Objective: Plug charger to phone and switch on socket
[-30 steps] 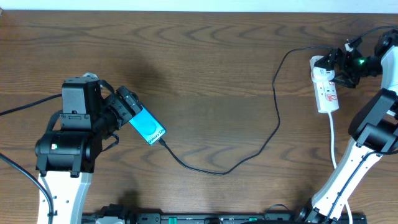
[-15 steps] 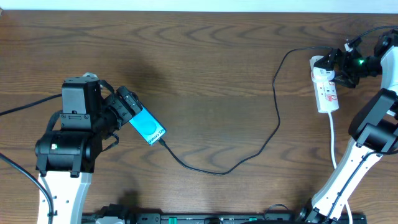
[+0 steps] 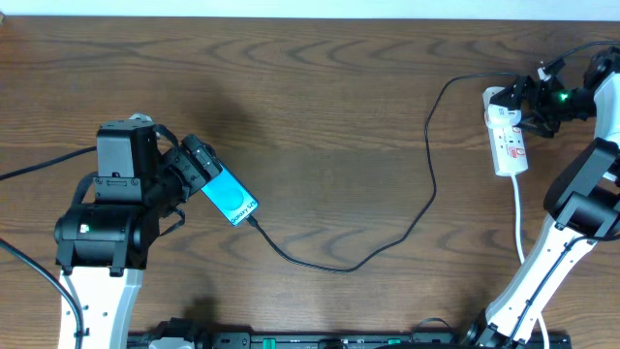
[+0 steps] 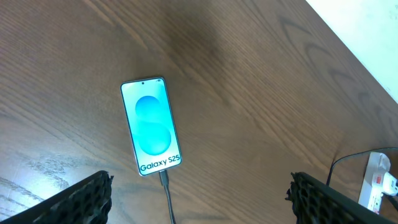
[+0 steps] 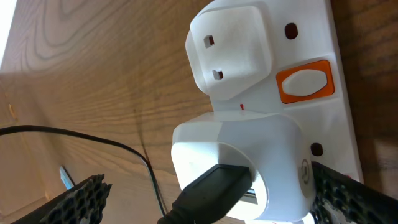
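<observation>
The phone [image 3: 231, 199] [image 4: 151, 124] lies flat on the wooden table with its cyan screen lit. The charger [image 3: 339, 269] is a thin black cable whose tip [image 4: 163, 178] sits in the phone's lettered end. It loops across the table to the socket [image 3: 511, 145] [image 5: 339, 43] at the far right. My left gripper [image 3: 198, 167] [image 4: 200, 184] hovers open over the phone's end, holding nothing. My right gripper [image 3: 520, 101] [image 5: 211, 188] stands open astride a white adapter [image 5: 249, 152] with a black connector [image 5: 214, 186], beside an orange switch [image 5: 305, 81].
A white plug [image 5: 233, 46] sits in the strip next to the adapter. The strip's white cord [image 3: 518, 218] runs toward the front edge past the right arm's base. The table's far edge [image 4: 367, 43] meets a pale wall. The socket [image 4: 376, 185] also shows at the left wrist view's edge.
</observation>
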